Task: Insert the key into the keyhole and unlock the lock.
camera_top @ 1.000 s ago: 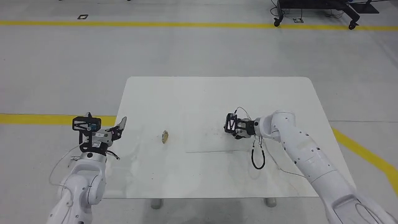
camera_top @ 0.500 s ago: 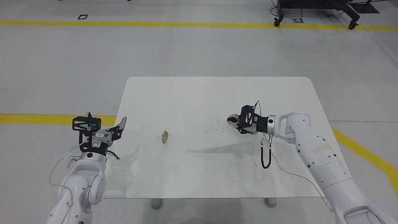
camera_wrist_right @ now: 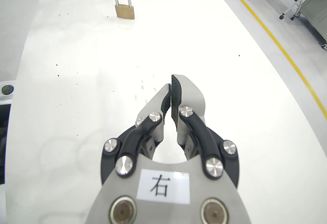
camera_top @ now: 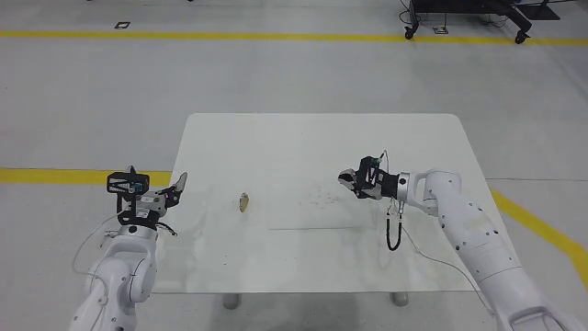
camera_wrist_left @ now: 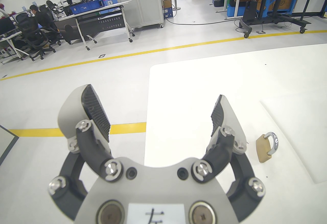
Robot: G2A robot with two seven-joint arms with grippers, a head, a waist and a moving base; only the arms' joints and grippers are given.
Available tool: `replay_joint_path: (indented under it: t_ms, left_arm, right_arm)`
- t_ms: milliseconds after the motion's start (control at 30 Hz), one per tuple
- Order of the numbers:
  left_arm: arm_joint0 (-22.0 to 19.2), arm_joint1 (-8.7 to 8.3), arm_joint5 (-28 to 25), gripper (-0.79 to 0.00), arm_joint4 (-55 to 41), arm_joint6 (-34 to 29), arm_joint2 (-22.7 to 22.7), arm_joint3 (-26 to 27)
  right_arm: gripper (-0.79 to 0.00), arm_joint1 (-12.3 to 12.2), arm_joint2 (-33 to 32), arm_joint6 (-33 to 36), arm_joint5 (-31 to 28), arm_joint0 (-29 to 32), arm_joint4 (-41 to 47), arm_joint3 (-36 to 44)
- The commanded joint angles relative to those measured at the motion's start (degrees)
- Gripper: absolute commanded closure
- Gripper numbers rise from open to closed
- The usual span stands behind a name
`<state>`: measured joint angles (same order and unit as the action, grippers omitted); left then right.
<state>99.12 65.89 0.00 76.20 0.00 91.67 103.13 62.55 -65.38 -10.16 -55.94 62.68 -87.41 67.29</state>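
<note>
A brass padlock (camera_top: 243,202) with a silver shackle lies on the white table (camera_top: 322,138), left of centre. It also shows in the left wrist view as the padlock (camera_wrist_left: 264,149) and in the right wrist view as the padlock (camera_wrist_right: 124,11). My left gripper (camera_top: 175,188) hovers at the table's left edge, a short way from the lock, and the left gripper (camera_wrist_left: 155,97) is open and empty. My right gripper (camera_top: 347,182) is right of centre, pointing toward the lock from far off. The right gripper (camera_wrist_right: 170,82) is shut, pads pressed together. I cannot tell whether anything thin is pinched between them.
Faint scuff marks (camera_top: 322,193) dot the tabletop just ahead of the right gripper. The stretch of table between the two grippers holds nothing but the padlock. Yellow floor lines (camera_top: 276,35) run beyond the table's edges.
My right gripper rose from pointing down at the tabletop and turned level toward the lock, shifting slightly right. The left arm and the padlock stayed still.
</note>
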Motion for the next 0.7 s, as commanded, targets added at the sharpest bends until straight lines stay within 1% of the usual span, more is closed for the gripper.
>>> replay_joint_path:
  t_ms: [0, 100, 167, 267, 333, 600, 667]
  left_arm:
    - [0.0, 0.0, 0.0, -0.785, 0.0, 0.0, 0.0, 0.0]
    - [0.0, 0.0, 0.0, -0.785, 0.0, 0.0, 0.0, 0.0]
    - [0.0, 0.0, 0.0, -0.785, 0.0, 0.0, 0.0, 0.0]
    - [0.0, 0.0, 0.0, -0.785, 0.0, 0.0, 0.0, 0.0]
    - [0.0, 0.0, 0.0, -0.785, 0.0, 0.0, 0.0, 0.0]
    - [0.0, 0.04, -0.3, -0.785, -0.6, 0.2, -0.1, 0.2]
    - [-0.1, 0.31, -3.3, -0.785, -7.2, 1.4, -0.6, 1.0]
  right_arm:
    - [0.0, 0.0, 0.0, 0.0, 0.0, 0.0, 0.0, 0.0]
    - [0.0, 0.1, 0.0, -1.7, 0.9, 0.8, 1.9, 0.3]
    - [0.0, 0.2, -0.6, -4.7, 2.7, 1.2, 4.2, 0.1]
    - [0.0, 0.3, -1.1, -10.4, 2.4, 1.6, 6.9, 0.3]
    - [0.0, 0.2, -1.3, -11.8, 1.6, 2.0, 7.7, 0.1]
    - [0.0, 0.2, -1.3, -11.8, 1.6, 2.0, 7.7, 0.1]
    - [0.0, 0.3, -1.1, -12.4, 1.6, 2.3, 8.5, 0.7]
